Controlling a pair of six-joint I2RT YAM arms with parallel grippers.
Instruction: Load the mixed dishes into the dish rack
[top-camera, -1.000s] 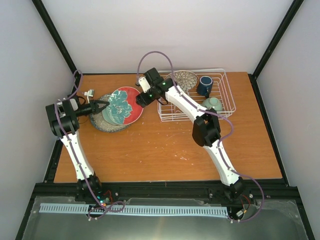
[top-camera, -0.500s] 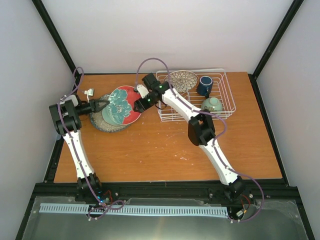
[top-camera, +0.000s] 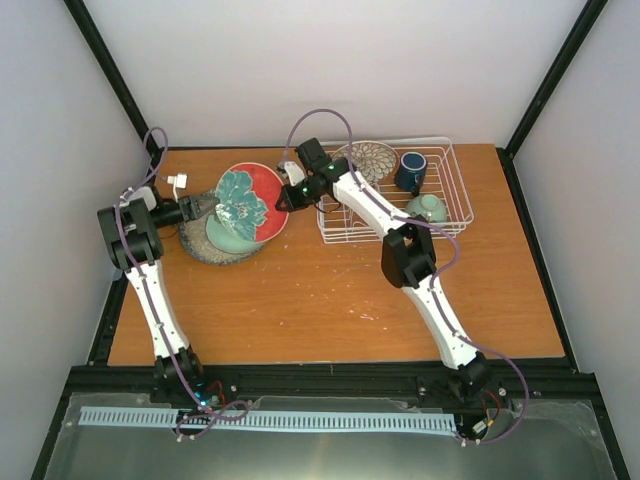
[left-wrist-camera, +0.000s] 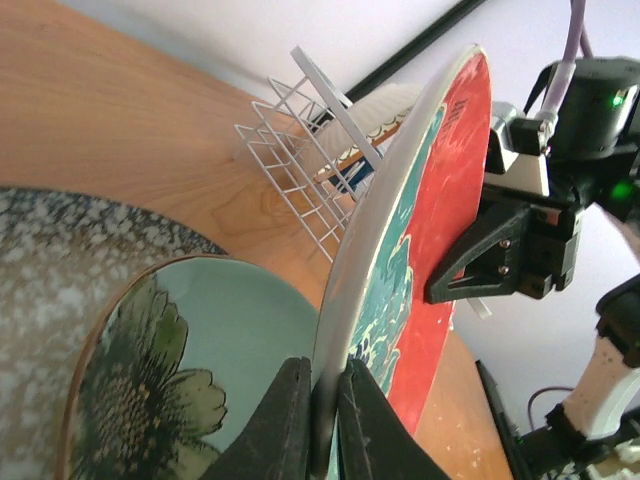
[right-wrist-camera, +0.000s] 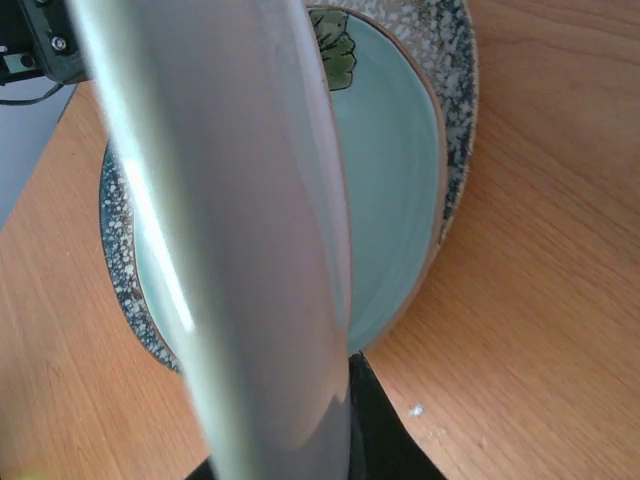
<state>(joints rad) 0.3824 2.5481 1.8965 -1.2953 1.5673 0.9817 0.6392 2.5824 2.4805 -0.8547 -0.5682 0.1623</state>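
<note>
The red-rimmed teal plate (top-camera: 248, 203) is raised on a tilt above the stack, held at both rims. My left gripper (top-camera: 205, 207) is shut on its left rim, with the jaws pinching the edge (left-wrist-camera: 322, 400). At the right rim my right gripper (top-camera: 283, 198) is shut; that wrist view shows the plate's grey underside (right-wrist-camera: 230, 250) against one dark finger (right-wrist-camera: 378, 425). Below lie the pale green plate (top-camera: 222, 240) on the speckled grey plate (top-camera: 195, 245). The white dish rack (top-camera: 455, 190) holds the petal-patterned plate (top-camera: 372, 160), the dark blue mug (top-camera: 410, 170) and the small green bowl (top-camera: 425, 207).
The rack's near corner (left-wrist-camera: 300, 170) stands just behind the raised plate in the left wrist view. Bare wooden table (top-camera: 330, 300) lies in front of the stack and the rack. A black frame edges the table on both sides.
My right gripper has shut on the teal plate's right rim. The plate has risen and tipped up off the stack, with the left gripper still holding its left rim.
</note>
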